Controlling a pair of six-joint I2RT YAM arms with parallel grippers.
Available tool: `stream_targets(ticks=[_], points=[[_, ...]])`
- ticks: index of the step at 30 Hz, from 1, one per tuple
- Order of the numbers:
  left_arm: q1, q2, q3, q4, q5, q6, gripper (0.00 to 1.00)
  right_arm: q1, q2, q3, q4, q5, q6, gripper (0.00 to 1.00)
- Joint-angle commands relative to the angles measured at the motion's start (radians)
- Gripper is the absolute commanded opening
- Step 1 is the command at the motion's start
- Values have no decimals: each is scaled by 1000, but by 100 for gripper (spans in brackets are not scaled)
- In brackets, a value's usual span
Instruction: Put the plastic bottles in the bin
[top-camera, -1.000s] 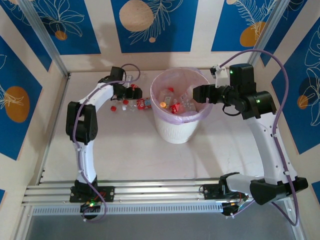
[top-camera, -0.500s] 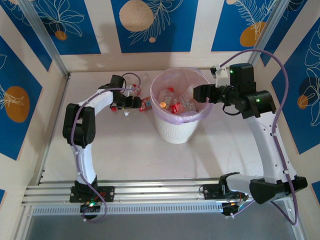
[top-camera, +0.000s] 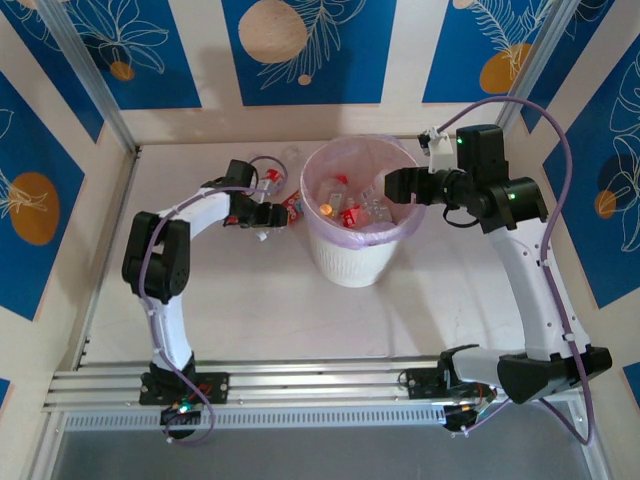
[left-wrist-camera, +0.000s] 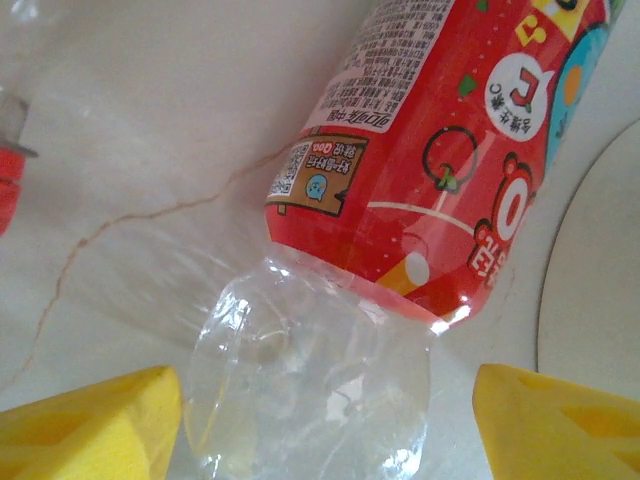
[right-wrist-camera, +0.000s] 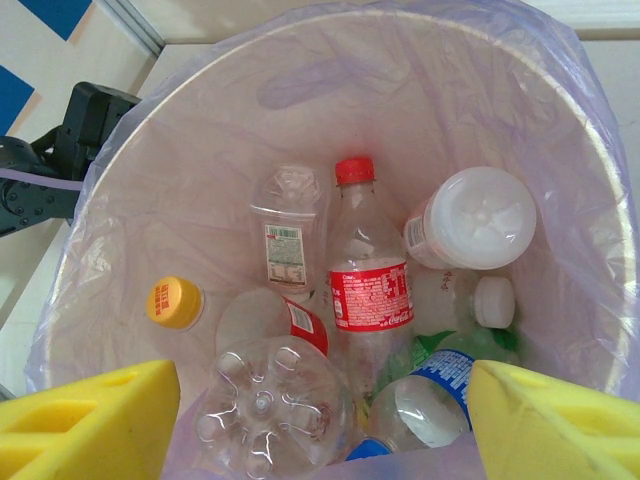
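Left gripper (left-wrist-camera: 326, 425) jaws stand apart, straddling the clear shoulder of a red-label bottle (left-wrist-camera: 440, 150) lying on the table (left-wrist-camera: 150, 110) beside the bin (top-camera: 350, 262). Close squarely on it; thin plastic may slip. Right gripper (right-wrist-camera: 325, 425), jaws apart and empty, hangs over the bin.

Cream walls (top-camera: 205, 60) with blue leaf-and-orange panels (top-camera: 300, 50) enclose a pale table (top-camera: 260, 310) edged by aluminium rails (top-camera: 320, 385).

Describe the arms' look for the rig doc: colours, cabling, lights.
Left arm and right arm match: white link shells, black joint housings, black bases on an aluminium rail. A purple cable loops along each. Green lights glow on the right arm's joints. Finger pads are yellow wedges.
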Motion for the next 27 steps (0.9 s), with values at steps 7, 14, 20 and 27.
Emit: stream_targets(ticks=[7, 14, 20, 27], points=[[-42, 78, 43, 11, -3, 1, 65, -5, -1, -7, 0, -24, 16, 77], [-45, 56, 34, 13, -9, 2, 56, -5, 0, -6, 0, -26, 17, 77], [-46, -13, 10, 12, -13, -2, 50, -5, -6, 3, -4, -26, 15, 76], [-45, -186, -50, -2, -76, -15, 46, -4, -11, 27, -10, -32, 15, 77]])
